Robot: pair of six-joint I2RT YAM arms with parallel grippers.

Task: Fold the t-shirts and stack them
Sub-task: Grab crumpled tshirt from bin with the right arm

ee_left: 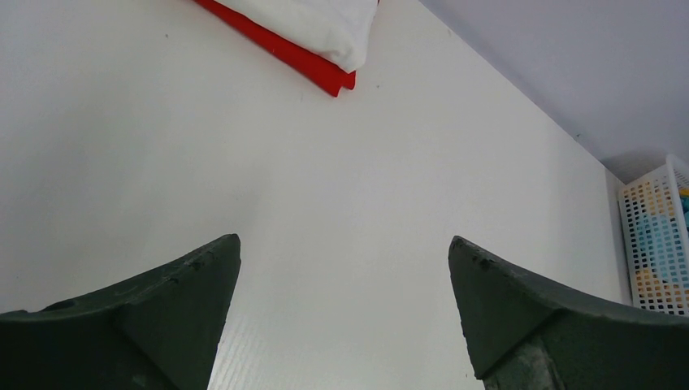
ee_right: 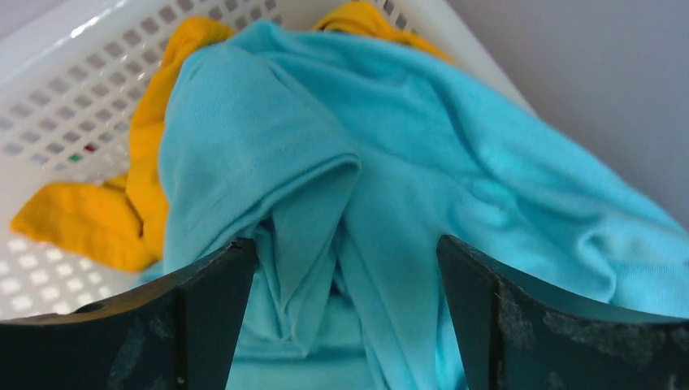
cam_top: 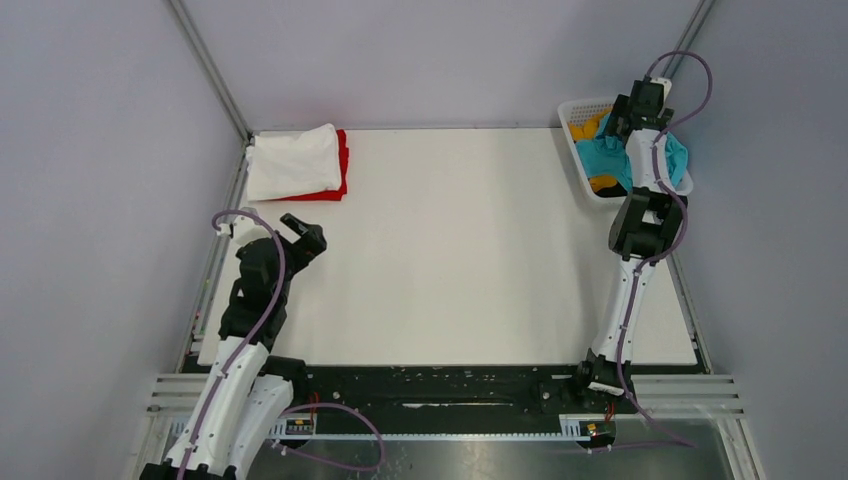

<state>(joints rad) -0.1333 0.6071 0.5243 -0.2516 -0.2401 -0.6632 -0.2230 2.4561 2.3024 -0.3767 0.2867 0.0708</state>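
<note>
While the right jaws stood wide open astride a raised fold of the turquoise t-shirt (ee_right: pixel 390 162), gripping nothing, the cloth lay heaped in the white basket (ee_right: pixel 49 73), the mustard-yellow t-shirt (ee_right: pixel 138 171) just left of them. The left jaws, equally spread and empty, hung over the bench (ee_left: pixel 366 203), the white t-shirt (ee_left: pixel 325 24) atop the red t-shirt (ee_left: pixel 313 69) ahead. Too deep a bite risked snagging the yellow cloth underneath, or dragging the basket.

Flat white table (cam_top: pixel 470 250): folded red cloth t-shirt (cam_top: pixel 343 165) beneath folded white cloth t-shirt (cam_top: pixel 293 162), far left corner; white plastic lattice basket (cam_top: pixel 584 103), far right edge.
</note>
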